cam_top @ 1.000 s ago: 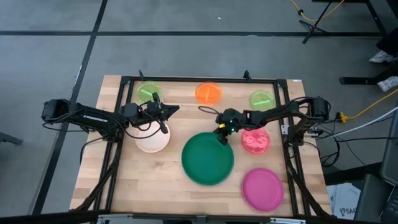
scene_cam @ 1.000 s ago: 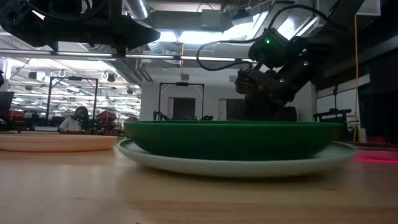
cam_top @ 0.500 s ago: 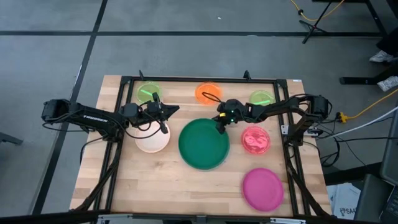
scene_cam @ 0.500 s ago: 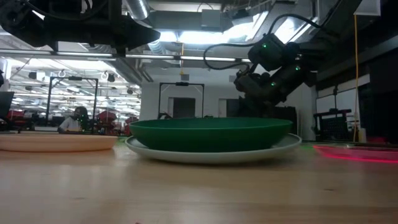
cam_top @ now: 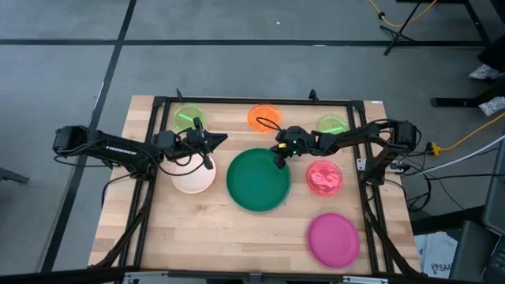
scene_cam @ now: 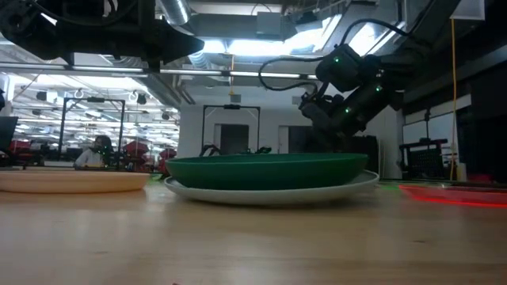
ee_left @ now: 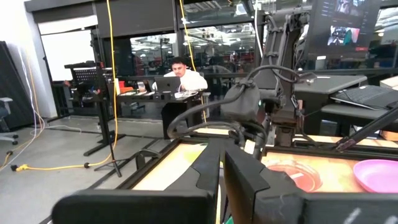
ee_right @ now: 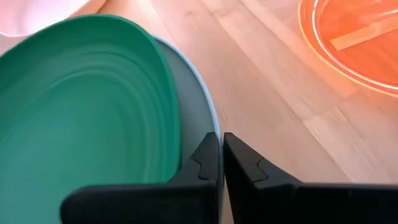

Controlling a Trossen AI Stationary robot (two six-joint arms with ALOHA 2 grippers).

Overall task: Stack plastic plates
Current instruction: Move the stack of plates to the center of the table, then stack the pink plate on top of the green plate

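Seven plates showed from above on the wooden table [cam_top: 197,237]: the dark green plate [cam_top: 258,181] sat at centre frame nested on the light blue plate [ee_right: 199,106], with the magenta plate [cam_top: 333,239] at lower right and the pale pink plate [cam_top: 192,178] to its left. Smaller ones lay toward the top: the red plate [cam_top: 324,177], the orange plate [cam_top: 263,118] and two lime green plates [cam_top: 188,117] [cam_top: 333,125]. The right gripper [cam_top: 278,162] pinched the light blue plate's rim with fingers together, while the left gripper [cam_top: 207,164] hung over the pink plate, jaws closed.
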